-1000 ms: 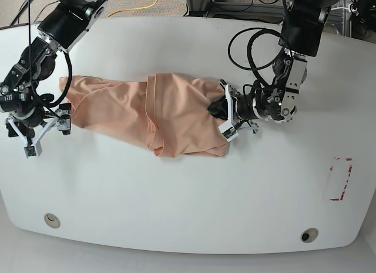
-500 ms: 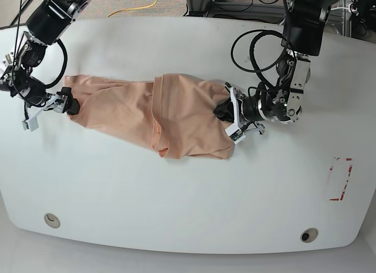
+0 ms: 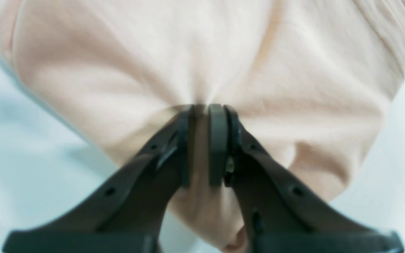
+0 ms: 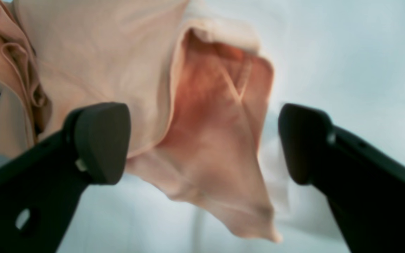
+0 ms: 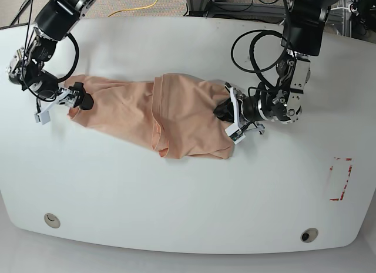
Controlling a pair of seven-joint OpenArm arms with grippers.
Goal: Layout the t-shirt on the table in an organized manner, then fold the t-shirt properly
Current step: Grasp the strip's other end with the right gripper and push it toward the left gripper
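Note:
The peach t-shirt (image 5: pixel 147 111) lies bunched and creased across the middle of the white table (image 5: pixel 188 196), with a fold running down its centre. On the base view's right, my left gripper (image 5: pixel 225 115) is shut on the shirt's right edge. In the left wrist view, cloth (image 3: pixel 202 52) puckers into the pinch of that gripper (image 3: pixel 202 109). My right gripper (image 5: pixel 63 107) is at the shirt's left end. In the right wrist view it (image 4: pixel 202 140) stands open, with a hanging corner of the t-shirt (image 4: pixel 118 52) between its fingers and touching neither.
A red-tape rectangle (image 5: pixel 339 179) marks the table at the right. Two round grommet holes (image 5: pixel 51 219) (image 5: pixel 309 235) sit near the front edge. Black cables loop off the left arm (image 5: pixel 252 50). A yellow cable (image 5: pixel 138 7) lies beyond the far edge.
My right gripper has moved up and right from the bare table to the shirt's left end. My left gripper, still holding the cloth, has drifted slightly right.

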